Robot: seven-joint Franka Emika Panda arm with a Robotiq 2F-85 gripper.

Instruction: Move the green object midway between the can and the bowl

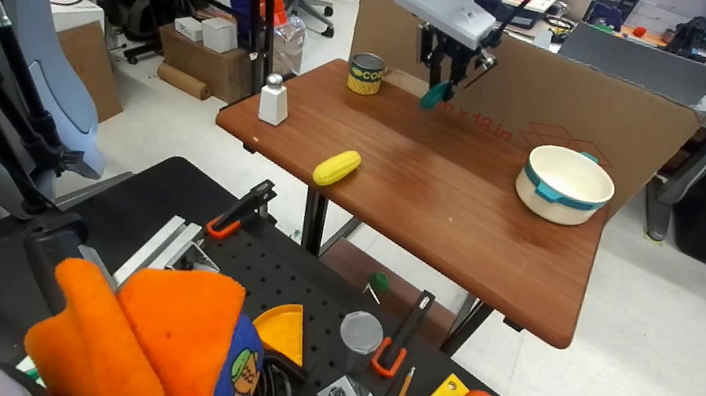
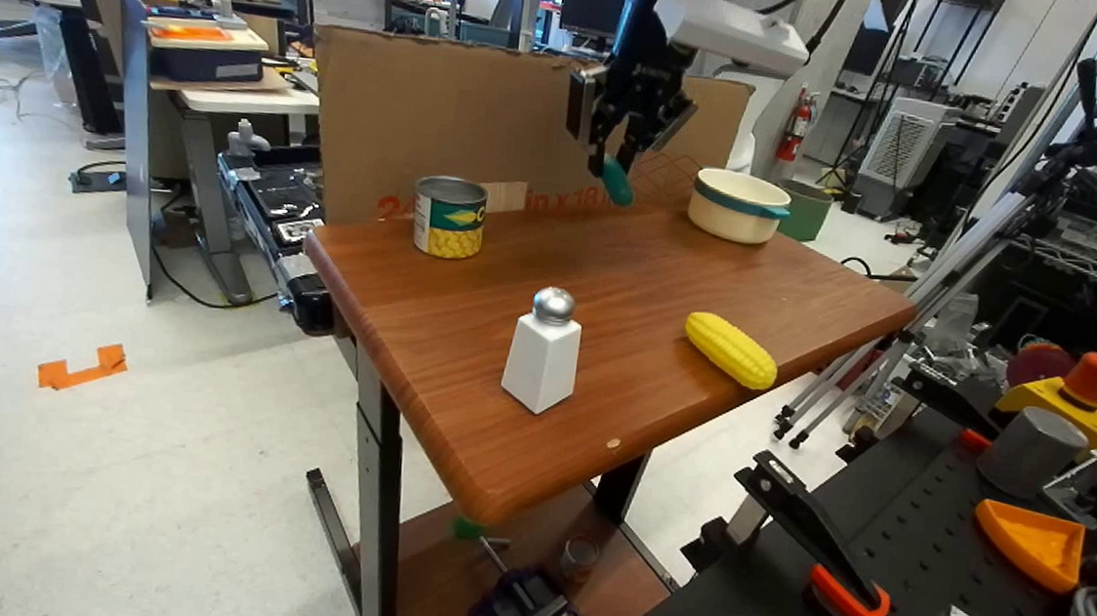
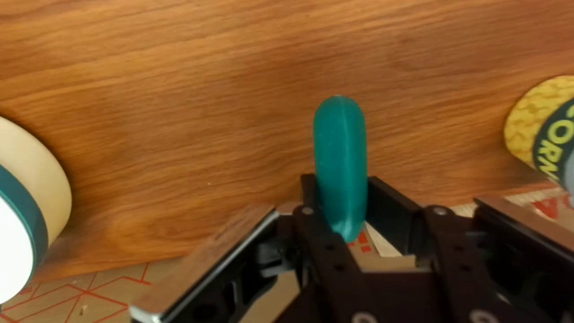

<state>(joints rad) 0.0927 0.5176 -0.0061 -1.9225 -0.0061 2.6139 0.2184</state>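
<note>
Gripping the green piece (image 3: 339,143), my pincer (image 3: 342,186) is narrowed against its two sides; I hold it off the table (image 1: 455,194), over the far part, with one rounded end sticking out past my fingers (image 3: 390,208); in both exterior views it hangs between the can (image 2: 450,218) on the left and the bowl (image 1: 558,209) on the right; in my wrist view these sides are swapped, the bowl cut off at the left edge and the can, with CORN on its label, cut off at the right; both stand upright on the table, well apart from each other and from what I hold; in both exterior views a yellow corn cob (image 1: 337,168) lies by the near edge, and a white shaker (image 1: 273,104) with a silver top stands to its left; a cardboard sheet (image 1: 526,83) with red print rises along the far edge, beyond the green piece.
</note>
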